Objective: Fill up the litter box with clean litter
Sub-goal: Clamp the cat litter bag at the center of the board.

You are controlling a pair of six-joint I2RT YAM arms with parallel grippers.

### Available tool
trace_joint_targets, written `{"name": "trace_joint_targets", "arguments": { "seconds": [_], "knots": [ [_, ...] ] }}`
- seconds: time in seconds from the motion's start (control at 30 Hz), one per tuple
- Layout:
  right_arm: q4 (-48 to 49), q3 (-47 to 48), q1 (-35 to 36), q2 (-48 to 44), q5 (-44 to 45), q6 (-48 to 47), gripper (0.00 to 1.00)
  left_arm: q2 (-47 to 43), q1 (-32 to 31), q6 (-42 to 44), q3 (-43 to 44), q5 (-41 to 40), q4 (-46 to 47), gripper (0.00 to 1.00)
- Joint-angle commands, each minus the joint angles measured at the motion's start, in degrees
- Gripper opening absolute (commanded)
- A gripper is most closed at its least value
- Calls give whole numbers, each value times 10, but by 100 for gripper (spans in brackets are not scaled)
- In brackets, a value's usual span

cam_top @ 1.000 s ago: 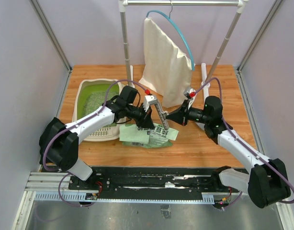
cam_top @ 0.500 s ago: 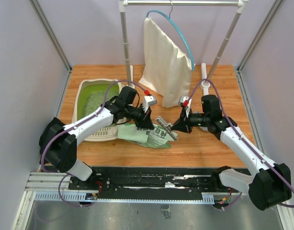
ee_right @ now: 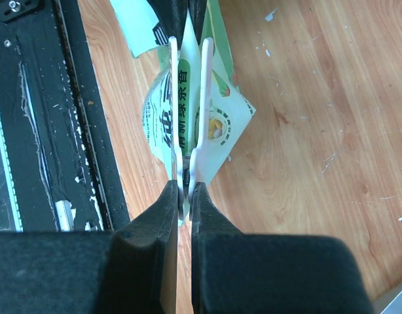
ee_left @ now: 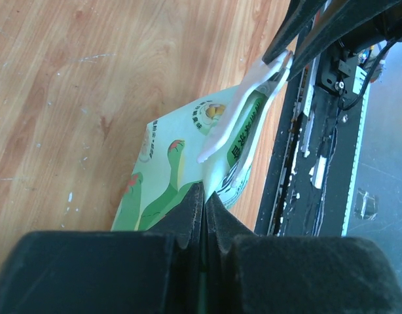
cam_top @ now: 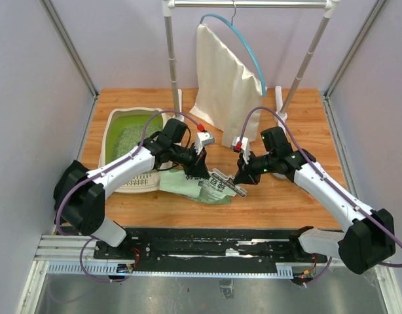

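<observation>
Two arms meet over a flat green bag [cam_top: 188, 184] that lies on the bench [cam_top: 286, 196] a little toward 6 o'clock from its centre. The left fingers [ee_left: 181, 222] are clenched on the bag's edge, pinching the printed plastic between them. The right fingers [ee_right: 168, 216] come in from 3 o'clock and are clamped on what looks like a white clip [ee_right: 205, 91], though the top view shows it too small to be sure; its two prongs straddle the bag's corner, one on each face. The litter box [cam_top: 130, 110] sits at about 9 o'clock on the bench, partly hidden by the left arm, with its near end just beside the bag. The clean litter [cam_top: 129, 137] lies as a pale speckled patch inside the box's lime-green interior. At 12 o'clock a cream cloth sack [cam_top: 224, 85] hangs from a blue hanger on a rail.
</observation>
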Motion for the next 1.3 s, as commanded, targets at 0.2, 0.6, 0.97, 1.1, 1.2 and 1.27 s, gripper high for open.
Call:
{"name": "trace_joint_targets", "arguments": {
  "seconds": [0.2, 0.6, 0.97, 1.1, 1.2, 1.27],
  "knots": [
    [-67, 49, 33, 28, 63, -5, 12, -11, -1, 13, 22, 16, 3, 6],
    [-55, 47, 39, 23, 14, 4, 38, -9, -1, 18, 22, 17, -7, 12],
    [-19, 28, 39, 29, 35, 26, 21, -9, -1, 84, -2, -57, -102, 33],
    [-7, 23, 39, 29, 29, 32, 37, -16, 0, 84, -5, -58, -93, 37],
    [4, 15, 39, 22, 34, 36, 42, -17, 2, 91, 6, -57, -103, 39],
    [11, 10, 39, 17, 39, 35, 42, -17, 6, 97, 13, -60, -113, 39]
  ]
}}
